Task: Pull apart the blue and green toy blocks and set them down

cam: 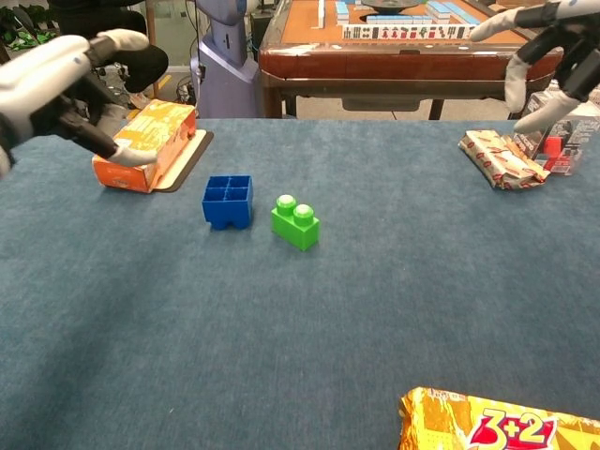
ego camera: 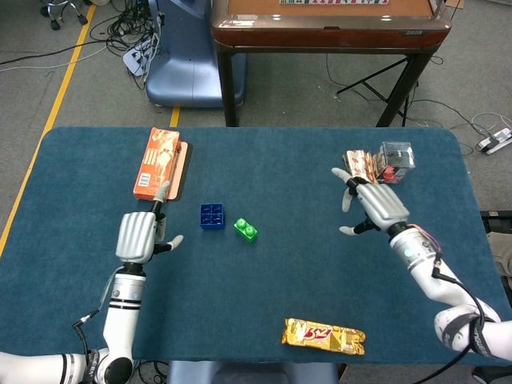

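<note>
The blue block (ego camera: pixel 212 216) (cam: pixel 228 201) lies on the table with its hollow underside up. Just right of it, a small gap apart, the green block (ego camera: pixel 246 229) (cam: pixel 296 222) rests studs up. My left hand (ego camera: pixel 138 234) (cam: pixel 56 89) hovers open well left of the blue block, holding nothing. Far to the right, my right hand (ego camera: pixel 378 205) (cam: pixel 553 47) is open with fingers spread and empty.
An orange box (ego camera: pixel 157 163) (cam: pixel 145 143) lies on a board at the back left, close to my left hand. A wrapped snack (ego camera: pixel 362 172) (cam: pixel 500 157) and a clear box (ego camera: pixel 396 160) sit at the back right. A yellow snack packet (ego camera: pixel 324 336) (cam: pixel 497 427) lies near the front edge.
</note>
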